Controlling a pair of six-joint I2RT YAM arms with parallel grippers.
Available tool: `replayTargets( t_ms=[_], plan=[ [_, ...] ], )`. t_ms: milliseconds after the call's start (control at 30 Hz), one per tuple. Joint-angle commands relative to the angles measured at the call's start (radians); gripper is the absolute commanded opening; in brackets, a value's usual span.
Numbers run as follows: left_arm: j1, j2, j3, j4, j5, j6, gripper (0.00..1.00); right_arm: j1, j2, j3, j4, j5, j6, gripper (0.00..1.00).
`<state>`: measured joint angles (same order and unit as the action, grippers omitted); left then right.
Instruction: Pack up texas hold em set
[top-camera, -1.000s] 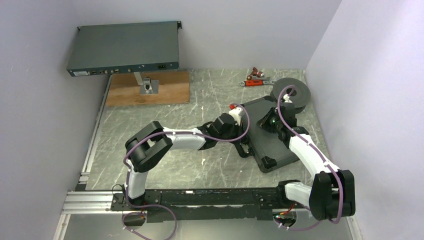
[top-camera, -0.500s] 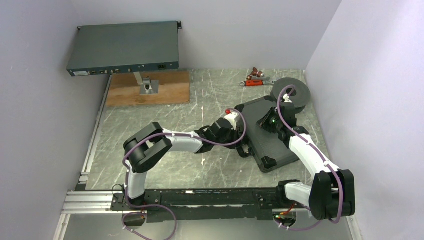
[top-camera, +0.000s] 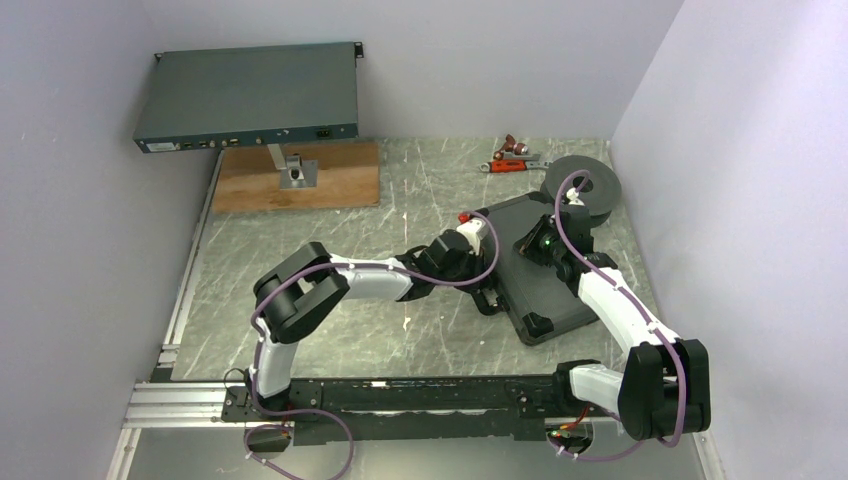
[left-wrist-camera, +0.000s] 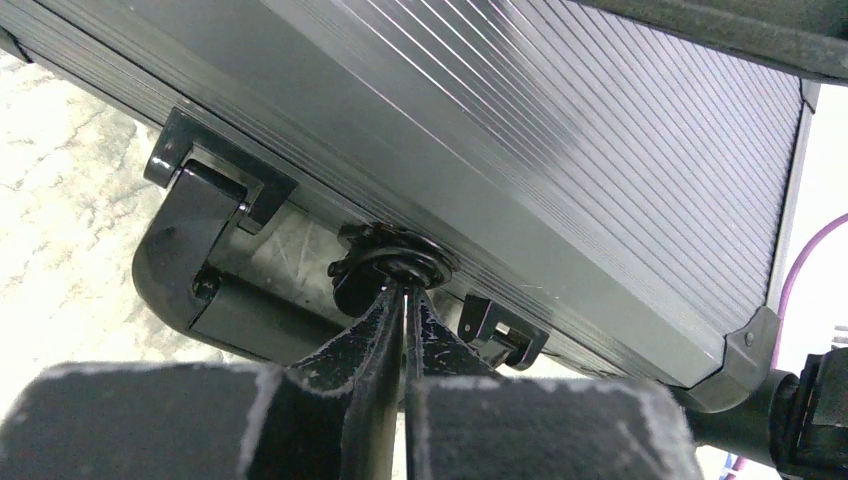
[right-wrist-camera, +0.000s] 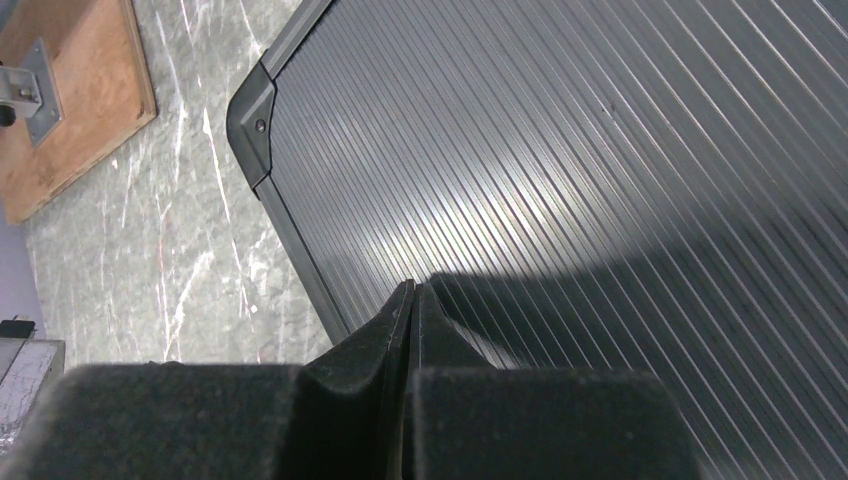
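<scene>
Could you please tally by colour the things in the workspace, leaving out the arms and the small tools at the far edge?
Black: 2 (case, spool)
Grey-blue: 1 (rack unit)
Brown: 1 (wooden board)
Silver: 1 (metal stand)
Total: 5

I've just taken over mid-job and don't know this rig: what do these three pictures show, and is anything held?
These are two robot arms, each ending in a two-finger gripper. The wide picture looks down from above and behind them; the other two come from wrist cameras. On the table lies the closed black case, with a black spool, a red-handled tool, a wooden board and a grey-blue rack unit farther back. The left gripper is shut, tips at a round fitting beside the case's handle. The right gripper is shut over the ribbed lid. Neither clearly holds anything.
</scene>
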<state>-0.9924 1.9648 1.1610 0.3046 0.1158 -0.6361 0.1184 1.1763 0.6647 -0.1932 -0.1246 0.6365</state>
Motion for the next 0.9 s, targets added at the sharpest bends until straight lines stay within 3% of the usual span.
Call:
replayTargets(
  t_ms=[0,867],
  plan=[
    [-0.003,0.065,0.058,-0.011,0.007,0.008,0.10,0.010,0.050,-0.062,-0.247,-0.008,-0.034,0.00],
    [0.009,0.132,-0.042,-0.024,-0.052,-0.069,0.09,0.010,0.007,-0.055,-0.278,-0.003,-0.038,0.00]
  ],
)
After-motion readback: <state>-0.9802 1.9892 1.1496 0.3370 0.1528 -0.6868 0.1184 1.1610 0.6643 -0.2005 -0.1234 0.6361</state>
